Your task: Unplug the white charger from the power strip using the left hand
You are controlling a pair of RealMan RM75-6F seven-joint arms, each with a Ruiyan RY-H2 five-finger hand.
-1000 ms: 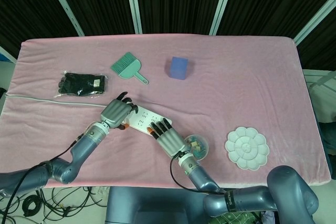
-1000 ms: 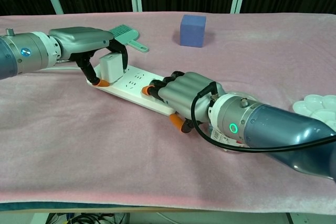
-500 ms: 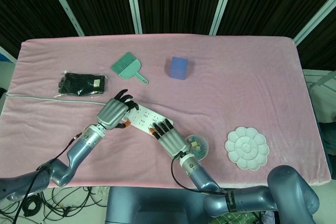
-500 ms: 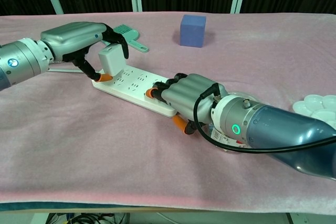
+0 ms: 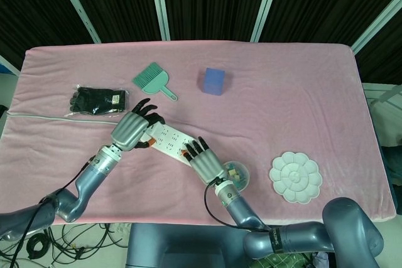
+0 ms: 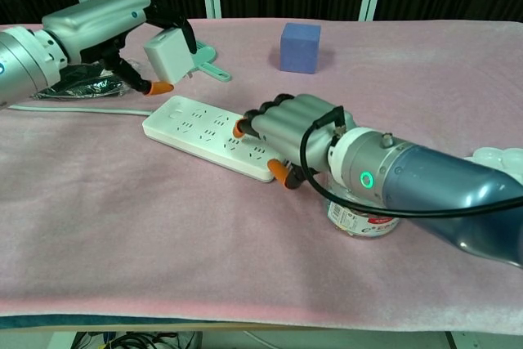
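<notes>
1. Left hand (image 6: 98, 26) holds the white charger (image 6: 167, 53) pinched between thumb and fingers, lifted clear above the power strip (image 6: 208, 132). Charger is apart from the strip; prongs look to be out of the socket, though the prong face is hard to read.
2. Charger sits at the fingertips of the left hand, out past the palm, tilted. The strip lies below and ahead of those fingertips, flat on the pink table cover (image 6: 122, 226).
3. Right hand (image 6: 290, 132) is lifting off the near end of the strip, no longer pressing it to the cloth; it grasps nothing, fingers bent over the strip's top.
4. Handling, judged: charger is a small rigid plastic block, light, with smooth faces that could slip in a fingertip pinch. Best hold is on two opposite flat sides, near the body's middle, away from the prongs.
5. Strip: stiff and long, light enough to lift with a plug unless pinned.
6. Risk, judged: a shallow pinch lets the block twist or drop; a deeper grip would be surer.
7. Task appears essentially done.
</notes>
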